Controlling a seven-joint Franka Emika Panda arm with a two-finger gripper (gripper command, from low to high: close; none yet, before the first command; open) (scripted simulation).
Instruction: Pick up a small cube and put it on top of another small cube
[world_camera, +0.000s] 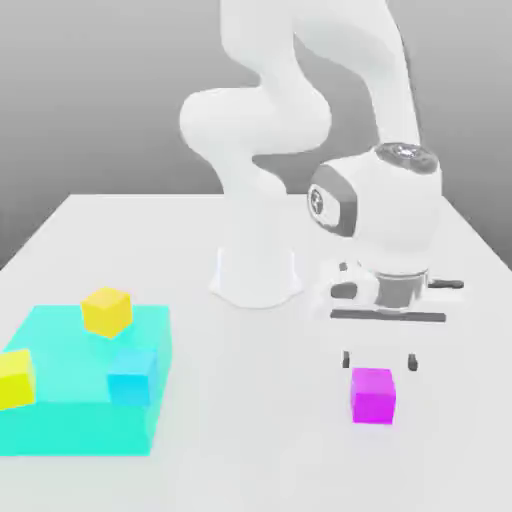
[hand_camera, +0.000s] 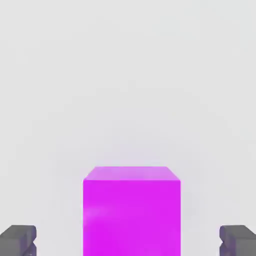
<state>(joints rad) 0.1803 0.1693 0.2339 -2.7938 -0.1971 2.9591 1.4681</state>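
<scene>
The small magenta-purple cube (world_camera: 372, 395) rests on the white table (world_camera: 250, 440), toward the exterior view's right and near the front. My gripper (world_camera: 380, 362) hangs open just above it, a dark fingertip on either side and nothing held. In the hand view the same cube (hand_camera: 131, 210) sits between the two dark fingertips (hand_camera: 17, 240), with wide gaps on both sides. A small cyan cube (world_camera: 133, 375) stands on the cyan slab at the exterior view's left.
A flat cyan slab (world_camera: 60, 420) lies at the front of the exterior view's left. It carries one yellow cube (world_camera: 107, 310) at its back and another yellow cube (world_camera: 15, 378) at its left edge. The arm's white base (world_camera: 255, 275) stands mid-table.
</scene>
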